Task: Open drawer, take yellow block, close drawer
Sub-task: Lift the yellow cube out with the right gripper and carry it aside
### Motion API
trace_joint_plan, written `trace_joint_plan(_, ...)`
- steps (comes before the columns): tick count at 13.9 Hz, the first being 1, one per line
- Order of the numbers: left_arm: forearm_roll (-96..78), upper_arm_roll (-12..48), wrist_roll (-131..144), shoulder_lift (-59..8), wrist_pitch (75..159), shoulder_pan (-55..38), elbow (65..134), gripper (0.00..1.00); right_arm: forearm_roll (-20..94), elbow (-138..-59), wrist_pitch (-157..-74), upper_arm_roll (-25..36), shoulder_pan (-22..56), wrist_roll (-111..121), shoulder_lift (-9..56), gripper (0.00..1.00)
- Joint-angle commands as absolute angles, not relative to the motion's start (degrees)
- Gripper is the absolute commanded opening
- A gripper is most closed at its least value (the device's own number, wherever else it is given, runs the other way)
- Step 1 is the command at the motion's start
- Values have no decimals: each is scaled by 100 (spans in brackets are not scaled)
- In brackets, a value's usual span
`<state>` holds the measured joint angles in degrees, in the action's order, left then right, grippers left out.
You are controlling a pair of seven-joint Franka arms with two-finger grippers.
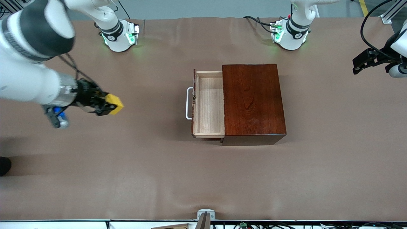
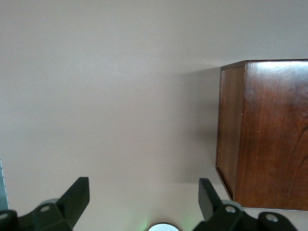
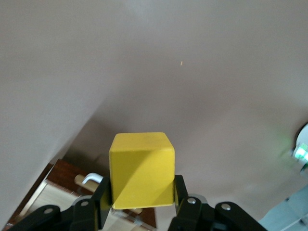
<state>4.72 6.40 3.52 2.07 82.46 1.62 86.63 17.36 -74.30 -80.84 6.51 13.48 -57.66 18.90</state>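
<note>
Right tool (image 1: 109, 105) clamped on yellow block (image 1: 115, 103) above table (image 1: 159, 175); left tool (image 2: 144, 202) agape, empty

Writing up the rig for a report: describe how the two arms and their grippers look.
Both arms are glossy white with dark grey or black joint bands. Their round white bases carry a small black mark and glow green. The right gripper is black, on a silvery wrist with a blue part and thin black cables. The left gripper is black and angular, with a thick black cable looping above it.

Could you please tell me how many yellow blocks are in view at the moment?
1: the small bright yellow cube is clamped in the right gripper, over bare table toward the right arm's end. The light-wood drawer tray stands open, empty.
</note>
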Motion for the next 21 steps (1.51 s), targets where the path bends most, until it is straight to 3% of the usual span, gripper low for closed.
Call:
trace_joint_plan(1,360,738,281,308,8350,264,8763,100,1277,-7873,-8156,536,994,-4837,1811,0)
trace_joint_plan(7,369,756,299,246,8358,237,8701,100,405,-8032,-8498,527,318,-3290,2021,0)
trace_joint_plan(16,369,826,421,150,8350,141,8657,100,-105,-9368,-10009,527,-517,-1111,2092,0)
trace_joint_plan(21,378,1097,1543,-78,8358,-403,8649,100,-105,-10344,-11513,536,-694,-283,2258,0)
